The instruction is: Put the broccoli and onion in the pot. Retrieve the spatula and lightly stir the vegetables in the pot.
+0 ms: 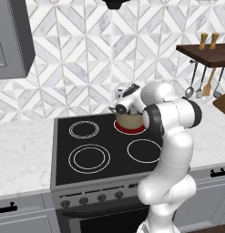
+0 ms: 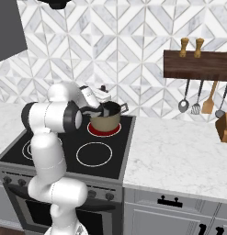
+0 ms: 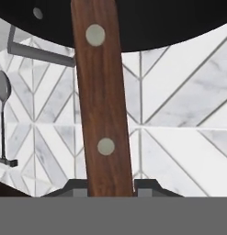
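1. Spatula (image 3: 102, 96): in the hand view its dark brown wooden handle with two pale rivets runs up from between the finger tips toward the dark rim of the pot (image 3: 147, 23) at the top of that view.
2. The jaws are closed tight on that handle, gripping it near its end; the gripper (image 3: 105, 190) sits at the bottom of the hand view with the wood pressed between the two tips.
3. The spatula's blade cannot be seen; it points into or toward the pot, and whether it touches anything inside I cannot tell.
4. In the left base view the gripper (image 1: 117, 108) is at the left side of the pot (image 1: 130, 119), just above its rim. In the right base view the gripper (image 2: 97, 109) is over the middle of the pot.
5. The tan pot stands on the far right burner (image 2: 104, 129) of the black stove (image 1: 63, 154), and that burner glows red around the pot's base.
6. The broccoli and onion cannot be made out; the pot's dark inside hides what is in it.
7. On the wall to the right, a ladle (image 2: 184, 104), a slotted turner (image 2: 196, 108) and a light wooden utensil (image 2: 208, 104) hang below a dark wooden shelf (image 2: 197, 66) with two small shakers (image 2: 190, 47) on top.
8. No brand, label or readable writing shows on the stove, the pot or the spatula.
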Motion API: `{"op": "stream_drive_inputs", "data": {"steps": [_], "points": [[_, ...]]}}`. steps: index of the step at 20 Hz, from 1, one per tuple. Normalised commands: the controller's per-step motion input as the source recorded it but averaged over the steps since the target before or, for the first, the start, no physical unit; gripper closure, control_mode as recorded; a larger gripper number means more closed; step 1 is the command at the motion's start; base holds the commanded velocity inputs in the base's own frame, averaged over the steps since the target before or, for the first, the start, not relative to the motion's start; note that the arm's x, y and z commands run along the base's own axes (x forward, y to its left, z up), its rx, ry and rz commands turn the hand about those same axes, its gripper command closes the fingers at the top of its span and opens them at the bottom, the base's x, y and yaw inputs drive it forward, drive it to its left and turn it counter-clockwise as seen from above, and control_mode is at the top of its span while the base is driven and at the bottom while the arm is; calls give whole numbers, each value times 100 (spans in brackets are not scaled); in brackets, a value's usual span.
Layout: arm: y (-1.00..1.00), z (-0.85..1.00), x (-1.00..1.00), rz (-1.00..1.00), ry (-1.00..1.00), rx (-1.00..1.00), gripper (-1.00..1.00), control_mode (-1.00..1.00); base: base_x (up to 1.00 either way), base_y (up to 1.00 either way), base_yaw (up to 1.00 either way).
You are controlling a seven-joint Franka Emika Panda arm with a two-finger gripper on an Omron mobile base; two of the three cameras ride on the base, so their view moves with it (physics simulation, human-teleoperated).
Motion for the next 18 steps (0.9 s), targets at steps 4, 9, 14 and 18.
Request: {"op": "stream_drive_inputs", "data": {"steps": [4, 9, 14, 18], "points": [[0, -38, -5, 0, 1, 8, 100, -100, 0, 0, 0], [0, 8, -12, 0, -2, 17, 100, -100, 0, 0, 0], [-1, -1, -1, 0, 0, 2, 100, -100, 0, 0, 0], [0, -40, 0, 0, -1, -4, 100, -100, 0, 0, 0]]}}
